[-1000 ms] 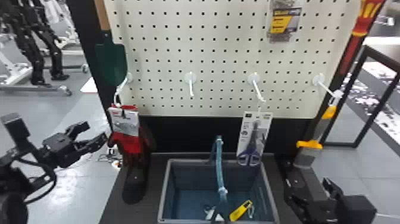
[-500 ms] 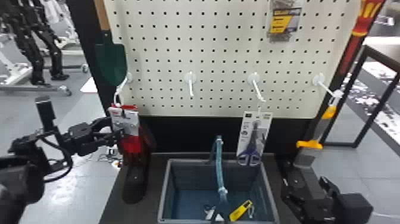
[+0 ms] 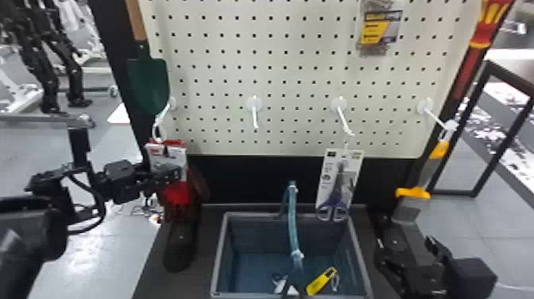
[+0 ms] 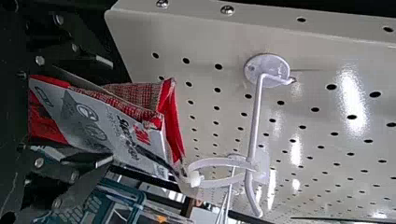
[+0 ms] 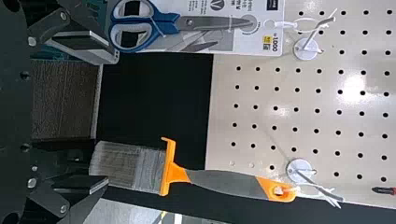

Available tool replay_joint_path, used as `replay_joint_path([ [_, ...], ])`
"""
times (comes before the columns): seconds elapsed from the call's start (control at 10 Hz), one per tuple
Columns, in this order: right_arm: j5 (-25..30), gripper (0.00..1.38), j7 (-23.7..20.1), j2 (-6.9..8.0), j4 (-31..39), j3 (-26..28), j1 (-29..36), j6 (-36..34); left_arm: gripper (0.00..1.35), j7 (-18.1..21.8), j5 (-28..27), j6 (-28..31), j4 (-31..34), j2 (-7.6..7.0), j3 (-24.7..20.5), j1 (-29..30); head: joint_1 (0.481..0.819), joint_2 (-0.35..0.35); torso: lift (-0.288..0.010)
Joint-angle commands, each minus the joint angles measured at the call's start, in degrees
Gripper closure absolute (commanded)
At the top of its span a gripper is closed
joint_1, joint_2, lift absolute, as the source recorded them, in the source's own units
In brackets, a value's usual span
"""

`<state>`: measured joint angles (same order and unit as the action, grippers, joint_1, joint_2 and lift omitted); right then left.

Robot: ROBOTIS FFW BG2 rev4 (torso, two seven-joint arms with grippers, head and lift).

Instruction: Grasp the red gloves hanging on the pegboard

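Note:
The red gloves (image 3: 179, 195) hang at the pegboard's (image 3: 294, 71) lower left, under a white and red card, from a white loop on a hook (image 4: 254, 135). My left gripper (image 3: 169, 175) comes in from the left at card height. In the left wrist view, the gloves (image 4: 102, 126) lie between the fingers of my left gripper (image 4: 88, 107), one finger on each side, jaws open. My right gripper (image 3: 397, 238) is parked low at the right, and its wrist view shows the right gripper (image 5: 93, 116) wide open with nothing in it.
Blue scissors on a card (image 3: 337, 179) and an orange-handled paintbrush (image 3: 417, 195) hang from other hooks. A green trowel (image 3: 148, 83) hangs above the gloves. Below stands a grey bin (image 3: 222, 246) with a blue carrying handle, holding small tools. A dark object (image 3: 178, 246) stands under the gloves.
My left arm has moved right, from clear of the pegboard to the gloves, so its fingers now straddle the pack. The right arm has stayed put.

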<state>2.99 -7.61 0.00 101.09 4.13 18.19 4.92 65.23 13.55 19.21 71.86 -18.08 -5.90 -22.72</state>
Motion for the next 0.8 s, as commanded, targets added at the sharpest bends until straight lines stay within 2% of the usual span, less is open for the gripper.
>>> replay_joint_path([
  [0.0, -0.01, 0.26, -0.03, 0.05, -0.10, 0.00, 0.00, 0.00, 0.91, -0.02, -0.02, 1.01, 0.03, 0.24, 0.09, 0.13, 0.549, 0.000, -0.100],
  [0.1, -0.09, 0.26, -0.03, 0.05, -0.10, 0.00, 0.00, 0.00, 1.18, -0.02, -0.19, 1.18, 0.03, 0.15, 0.36, 0.13, 0.549, 0.000, -0.100],
  [0.7, -0.09, 0.26, -0.03, 0.05, -0.10, 0.00, 0.09, 0.00, 1.21, -0.02, 0.68, 1.97, -0.06, 0.24, 0.80, 0.13, 0.549, 0.000, -0.100],
])
